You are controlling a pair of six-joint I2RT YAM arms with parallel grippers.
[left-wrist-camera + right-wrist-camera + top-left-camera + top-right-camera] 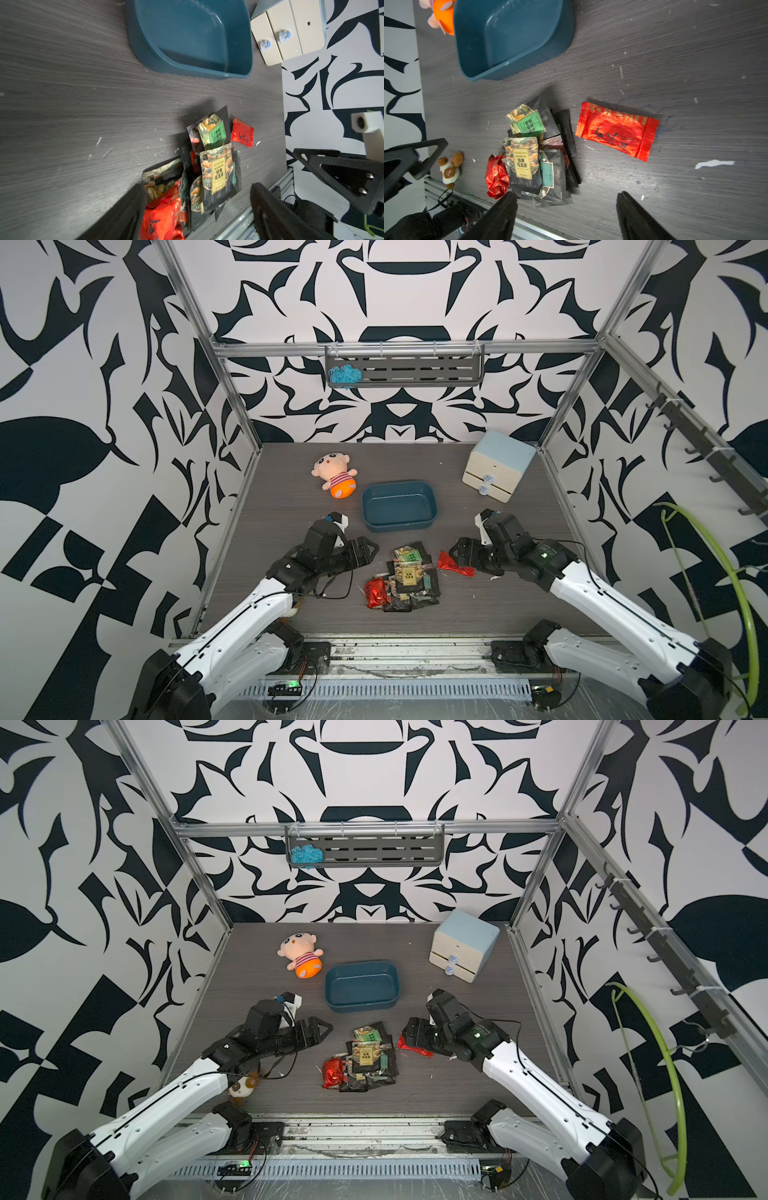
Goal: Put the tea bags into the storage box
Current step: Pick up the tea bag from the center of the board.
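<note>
The tea bags (409, 578) lie in a loose pile of black and red foil sachets near the table's front middle; the pile (216, 172) (533, 153) shows in both wrist views. One red tea bag (455, 566) (614, 131) lies apart on the pile's right side. Behind the pile stands the teal storage box (400, 506) (362, 986), with nothing in it. My left gripper (370, 549) (197, 187) hovers at the pile's left, jaws open and holding nothing. Over the lone red sachet hangs my right gripper (455, 551) (566, 195), open too, with nothing between its fingers.
A plush doll (334, 475) lies behind and left of the box. A light-blue cabinet with three cream drawers stands at the back right. A small brown plush toy (243, 1088) sits under the left arm. A metal rail (395, 649) runs along the front edge.
</note>
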